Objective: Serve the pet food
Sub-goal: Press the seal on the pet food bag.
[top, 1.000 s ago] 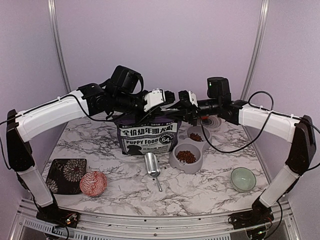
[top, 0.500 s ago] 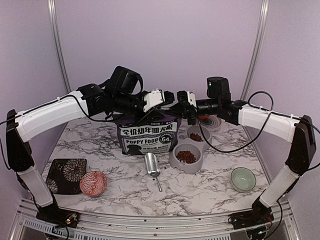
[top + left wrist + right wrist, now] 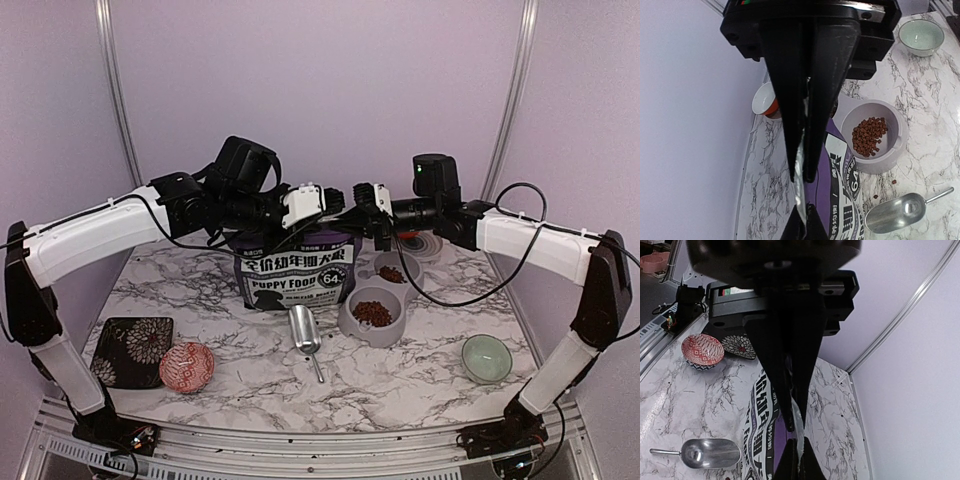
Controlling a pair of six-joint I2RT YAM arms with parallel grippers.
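Tabletop (image 3: 420, 385) of veined marble, lilac walls (image 3: 330, 80)

Bag (image 3: 293, 280) rear centre; feeder (image 3: 378, 338) right of it, kibble (image 3: 372, 313) inside; scoop (image 3: 304, 330) before bag.

Marbled desk (image 3: 420, 385), purple bag (image 3: 295, 280) upright, grey feeder (image 3: 375, 338) just beside, metal scoop (image 3: 305, 330), green bowl (image 3: 486, 358) right, red bowl (image 3: 187, 366), dark plate (image 3: 132, 351) left

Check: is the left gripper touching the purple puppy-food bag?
Touching. Left wrist view: left gripper is shut on the silvery top edge of the purple puppy-food bag.
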